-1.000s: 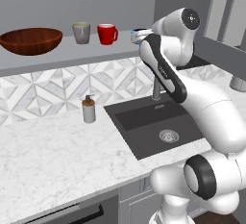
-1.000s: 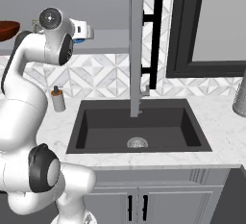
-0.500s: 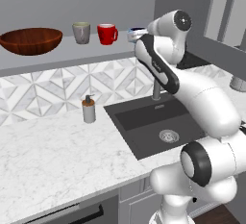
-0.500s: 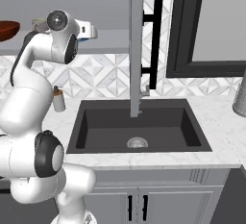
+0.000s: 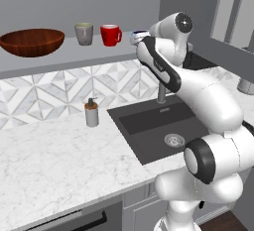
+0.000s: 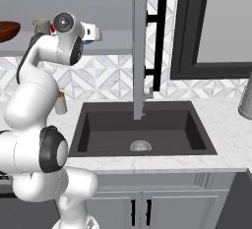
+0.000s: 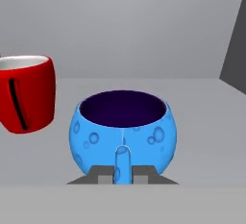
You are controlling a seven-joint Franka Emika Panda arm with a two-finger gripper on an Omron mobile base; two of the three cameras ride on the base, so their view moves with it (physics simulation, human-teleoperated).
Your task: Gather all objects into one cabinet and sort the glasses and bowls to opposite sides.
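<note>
Nearest lies the marble counter (image 5: 54, 160), with a dark sink (image 6: 142, 129) sunk into its right part and a tall grey faucet (image 6: 139, 66) rising at the sink's far edge. On the counter left of the sink, near the patterned backsplash, stands a soap dispenser (image 5: 91, 113) with a brown top. Beyond and above the backsplash runs the grey shelf (image 5: 69, 54) of the wall cabinet, and to its right hangs the cabinet door (image 6: 160, 41) with its black bar handle. The arm reaches up to the right end of this shelf. In the hand view the gripper (image 7: 122, 169) has its two pads on either side of the upright near handle of the blue bowl (image 7: 124, 130), a squat glossy vessel with a dark inside. The blue bowl is at shelf level, though whether it rests on the board or hangs just above it cannot be told. Just left of it on the shelf stands the red mug (image 5: 110, 35), upright, apart from the blue bowl. Left of the mug, close beside it, stands the grey cup (image 5: 84, 33). Well apart at the far left of the shelf sits the wooden bowl (image 5: 31, 42), upright.
</note>
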